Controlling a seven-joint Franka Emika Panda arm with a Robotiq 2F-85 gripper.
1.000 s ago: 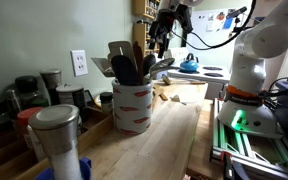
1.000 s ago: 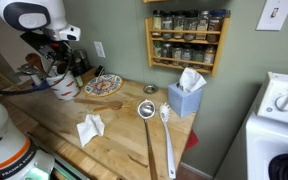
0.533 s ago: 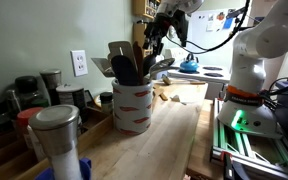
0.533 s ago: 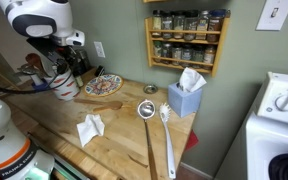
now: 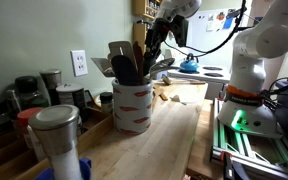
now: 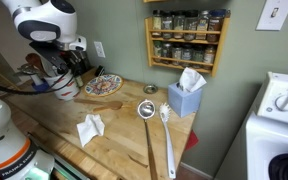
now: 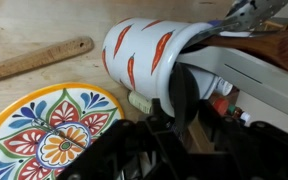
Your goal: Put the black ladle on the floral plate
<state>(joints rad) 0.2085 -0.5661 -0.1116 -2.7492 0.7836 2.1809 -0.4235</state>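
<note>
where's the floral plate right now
In an exterior view the floral plate lies flat on the wooden counter near the back wall, right beside the utensil crock, on its side toward the tissue box.

The arm (image 6: 44, 20) is arching high in both exterior views, its wrist bending over and pointing down. The gripper (image 5: 156, 42) is hanging below it, tilting markedly. In the wrist view its dark fingers (image 7: 134, 152) are filling the lower edge, their spacing not showing clearly
</note>
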